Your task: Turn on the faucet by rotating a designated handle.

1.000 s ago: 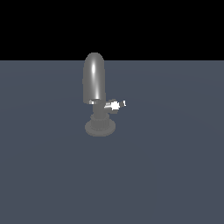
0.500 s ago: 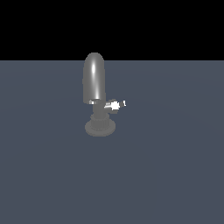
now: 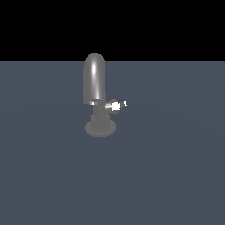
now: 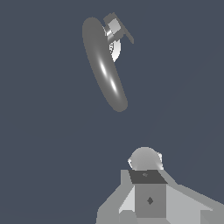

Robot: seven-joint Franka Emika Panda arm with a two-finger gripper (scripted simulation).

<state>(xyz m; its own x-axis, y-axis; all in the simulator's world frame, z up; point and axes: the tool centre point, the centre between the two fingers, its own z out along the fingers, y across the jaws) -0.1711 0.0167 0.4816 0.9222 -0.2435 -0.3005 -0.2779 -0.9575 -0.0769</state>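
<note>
Exterior view: the faucet [image 3: 96,88] stands upright on a flat blue-grey floor [image 3: 176,176], a little toward the exterior view's left of the middle, below a black band of background. Its tall rounded spout shines pale along 1 side, and under it come a short neck and a round ringed base that sits flat on the floor. The handle [image 3: 113,105] sticks out sideways from the neck toward the exterior view's right, a short grey stub ending in a bright white tip. A tiny white speck lies just beyond that tip; what it is, I cannot tell. Neither my arm nor my pincer shows in this view.

Wrist view: I look down on the faucet [image 4: 105,65] from above and some way off, so the spout reads as a long glossy oval lying slantwise. The handle [image 4: 114,29] shows at the far end of that oval, a small grey block with a lighter face, next to a pale patch of the base. My pincer [image 4: 145,162] fills the near edge of the picture as pale grey blocky parts with a rounded pale tip, well apart from the faucet and touching nothing. I see only that 1 rounded tip, so I cannot tell whether my fingers are spread or pressed together.
</note>
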